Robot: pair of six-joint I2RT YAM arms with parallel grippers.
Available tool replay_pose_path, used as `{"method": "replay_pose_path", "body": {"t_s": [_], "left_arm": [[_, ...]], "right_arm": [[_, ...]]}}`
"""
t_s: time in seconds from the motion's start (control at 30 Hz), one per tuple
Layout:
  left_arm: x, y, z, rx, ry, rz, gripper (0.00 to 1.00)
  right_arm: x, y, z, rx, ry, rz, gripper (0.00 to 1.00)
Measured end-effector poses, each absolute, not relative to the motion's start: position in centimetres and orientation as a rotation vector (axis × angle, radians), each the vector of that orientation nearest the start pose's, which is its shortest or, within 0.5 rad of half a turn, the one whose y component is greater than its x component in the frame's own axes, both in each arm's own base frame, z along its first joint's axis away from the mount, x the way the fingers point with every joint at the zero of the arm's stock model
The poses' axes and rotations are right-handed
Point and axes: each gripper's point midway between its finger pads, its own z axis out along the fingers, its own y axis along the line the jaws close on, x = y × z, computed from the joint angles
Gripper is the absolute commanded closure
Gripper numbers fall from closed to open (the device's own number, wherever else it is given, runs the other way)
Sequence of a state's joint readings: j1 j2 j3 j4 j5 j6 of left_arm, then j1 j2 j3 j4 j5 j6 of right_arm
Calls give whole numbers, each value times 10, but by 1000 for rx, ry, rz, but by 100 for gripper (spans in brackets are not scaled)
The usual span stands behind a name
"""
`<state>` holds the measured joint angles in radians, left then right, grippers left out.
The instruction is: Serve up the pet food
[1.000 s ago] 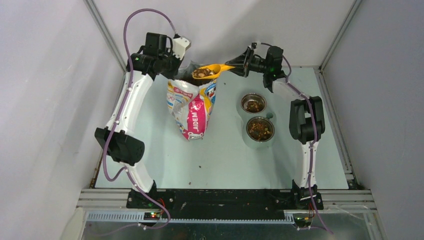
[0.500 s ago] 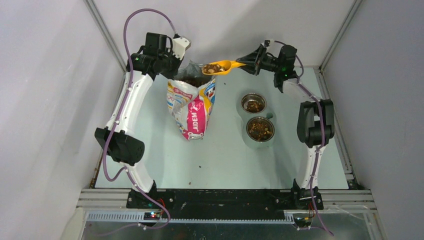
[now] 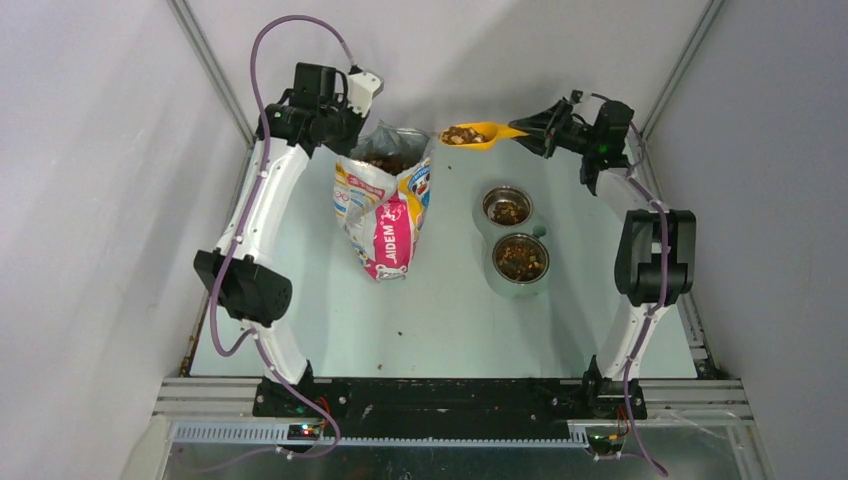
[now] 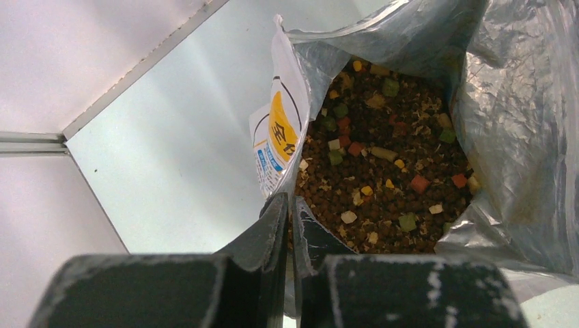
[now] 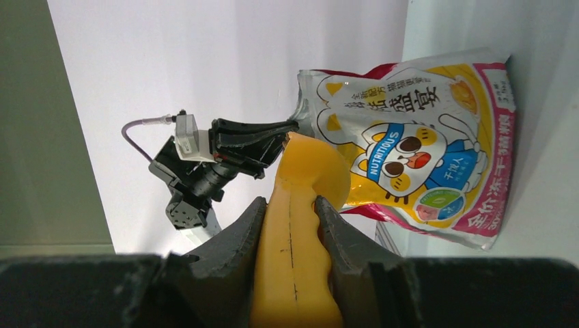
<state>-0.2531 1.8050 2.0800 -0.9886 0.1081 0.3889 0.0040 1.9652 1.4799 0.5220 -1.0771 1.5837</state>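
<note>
Kibble (image 3: 462,133) in the scoop (image 3: 484,131) hangs behind the far bowl (image 3: 486,200); right gripper (image 3: 530,133) grasps the scoop, left gripper (image 4: 287,212) pinches the bag (image 3: 385,215).

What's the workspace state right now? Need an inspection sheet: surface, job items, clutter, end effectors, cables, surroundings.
Surface: pale green table, mostly bare towards the front.
Job's things: pet food fills the open, upright bag; more of it sits in the yellow scoop, which is held aloft to the right of the bag. Both steel bowls already hold kibble.
Clutter: a few stray pellets in front of the bag.
Grippers: left end effector shut on the bag's rim; right end effector shut on the scoop's handle.
Cables: purple cables loop along both arms; no snags seen.
Surroundings: plain grey walls; nothing else seen.
</note>
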Motion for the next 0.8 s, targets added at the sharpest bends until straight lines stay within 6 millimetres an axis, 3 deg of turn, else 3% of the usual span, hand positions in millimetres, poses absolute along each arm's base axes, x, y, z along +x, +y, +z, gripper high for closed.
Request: {"method": "replay_pose_path", "body": {"t_s": [0.33, 0.6, 0.8], "left_arm": [[458, -125, 304, 752, 2128, -73, 88], [466, -133, 291, 743, 2143, -118, 88], [468, -136, 293, 741, 2138, -137, 88]], "right_arm": [[472, 112, 292, 575, 1873, 1826, 100], [459, 87, 273, 655, 1879, 1774, 100], [456, 45, 252, 760, 1860, 1692, 100]]}}
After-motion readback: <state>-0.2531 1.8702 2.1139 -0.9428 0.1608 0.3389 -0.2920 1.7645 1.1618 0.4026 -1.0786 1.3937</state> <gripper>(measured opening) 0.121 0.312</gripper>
